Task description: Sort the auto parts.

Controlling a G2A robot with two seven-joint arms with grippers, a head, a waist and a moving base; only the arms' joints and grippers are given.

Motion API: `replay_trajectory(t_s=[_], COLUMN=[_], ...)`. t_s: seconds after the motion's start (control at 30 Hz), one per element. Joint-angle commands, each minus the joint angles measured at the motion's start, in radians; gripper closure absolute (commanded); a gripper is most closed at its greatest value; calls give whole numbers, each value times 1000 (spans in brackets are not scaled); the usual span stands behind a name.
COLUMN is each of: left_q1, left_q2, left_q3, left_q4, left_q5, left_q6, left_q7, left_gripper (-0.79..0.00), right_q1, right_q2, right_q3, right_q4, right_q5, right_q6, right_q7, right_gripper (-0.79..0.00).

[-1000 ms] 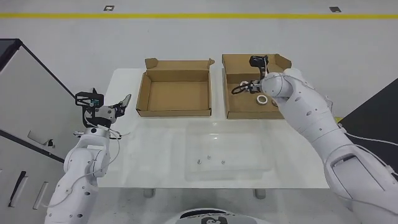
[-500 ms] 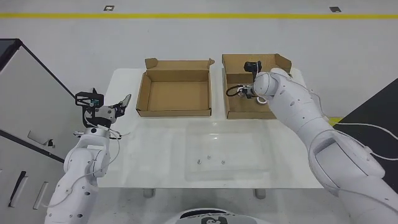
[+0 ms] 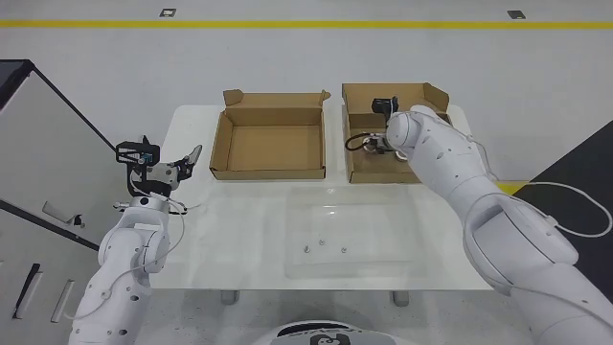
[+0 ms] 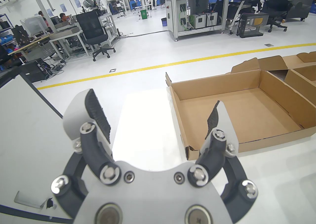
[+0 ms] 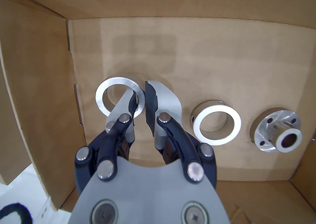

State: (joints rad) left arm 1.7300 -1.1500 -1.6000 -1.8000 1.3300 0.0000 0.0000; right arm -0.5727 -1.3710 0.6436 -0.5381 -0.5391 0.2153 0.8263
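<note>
- Right gripper (image 5: 141,102): its fingers (image 5: 151,105) pinch a ring (image 5: 103,97) by its wall, one inside and one outside, low in the box (image 5: 172,0).
- Just beside the ring: collar (image 5: 217,126), then hub (image 5: 276,133), apart.
- Box wall close beside the ring.
- Left gripper (image 4: 154,101): spread wide, holding nothing, short of the empty box (image 4: 246,111).

The box (image 5: 172,49) is plain brown, the ring (image 5: 116,80) shiny silver, the table (image 3: 239,240) white, the floor stripe (image 3: 287,24) yellow.
</note>
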Motion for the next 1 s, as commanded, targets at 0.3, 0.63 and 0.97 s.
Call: replay_trajectory(t_s=[0.3,0.63,0.97], left_q1=[0,0,0], left_q2=[0,0,0], left_q3=[0,0,0], left_q4=[0,0,0], left_q5=[0,0,0], left_q6=[0,0,0], left_q7=[0,0,0], left_gripper=[-785,-785,-785], right_q1=[5,-61,-398], right_q2=[-7,68,221], right_q3=[28,144,466], right_q4=[6,-183,-787], right_q5=[2,-21,-68], right_q6=[-36,-94,-172], right_q7=[-41,-74,8], right_gripper=[-382,-785,-785])
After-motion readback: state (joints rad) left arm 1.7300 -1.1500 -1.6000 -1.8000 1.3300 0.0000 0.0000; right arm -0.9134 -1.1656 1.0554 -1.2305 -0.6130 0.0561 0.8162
